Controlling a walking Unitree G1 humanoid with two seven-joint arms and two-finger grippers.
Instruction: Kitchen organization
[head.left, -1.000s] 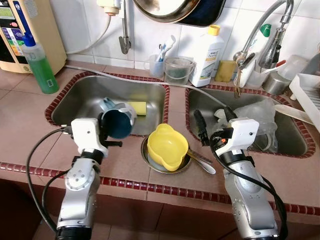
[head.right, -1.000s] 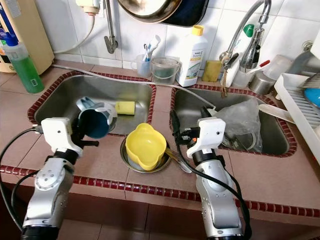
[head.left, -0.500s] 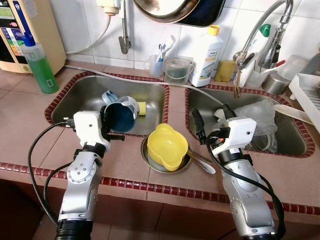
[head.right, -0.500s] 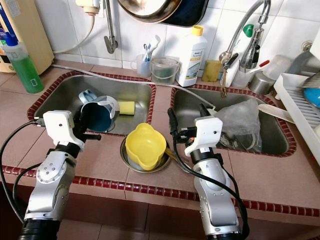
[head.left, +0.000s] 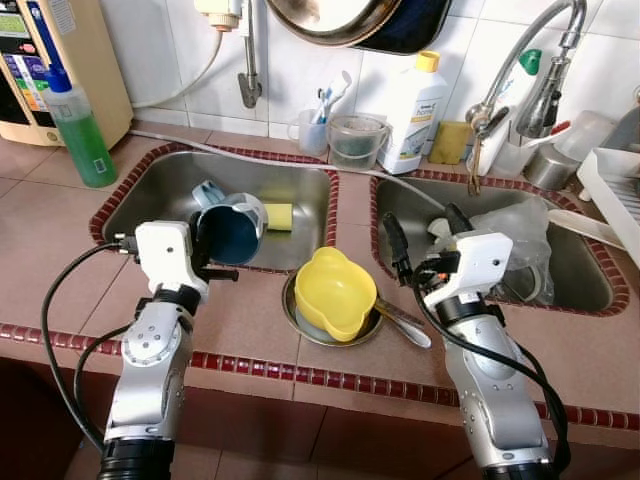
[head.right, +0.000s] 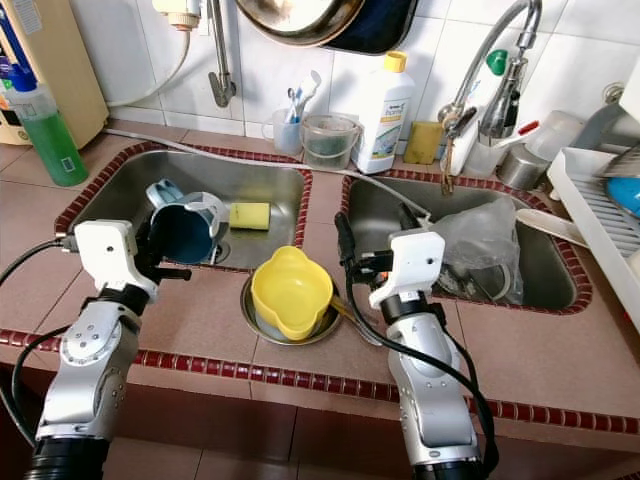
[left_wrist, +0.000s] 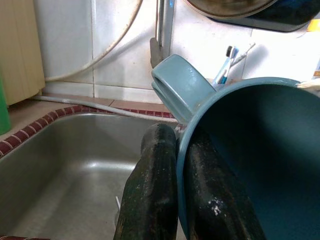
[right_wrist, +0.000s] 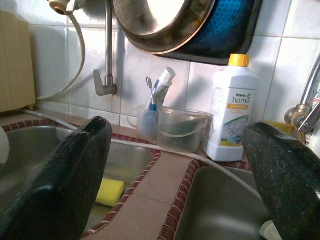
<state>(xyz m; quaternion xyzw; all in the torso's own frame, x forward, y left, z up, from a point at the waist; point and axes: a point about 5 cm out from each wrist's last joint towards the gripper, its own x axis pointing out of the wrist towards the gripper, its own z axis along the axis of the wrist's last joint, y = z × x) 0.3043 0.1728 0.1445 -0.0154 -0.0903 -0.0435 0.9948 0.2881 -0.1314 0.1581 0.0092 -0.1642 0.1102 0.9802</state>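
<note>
— What's sitting on the tiled kitchen counter (head.left: 60, 250)?

— Left gripper (left_wrist: 172, 165) is pinching the blue mug (head.left: 228, 233) by its rim over the left sink (head.left: 165, 195). Right gripper (head.left: 425, 235) is hanging spread wide, holding nothing, the yellow bowl (head.left: 335, 293) lying at its eight o'clock.

Glossy plastic teal jug (head.left: 232, 228), brushed steel sink (head.left: 150, 205), matt brown tiled counter (head.left: 250, 325).

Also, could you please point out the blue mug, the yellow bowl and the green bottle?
blue mug (head.left: 232, 234), left eye view, on its dark inside.
yellow bowl (head.left: 334, 291), left eye view, on its inner hollow.
green bottle (head.left: 82, 140), left eye view, on its body.
</note>
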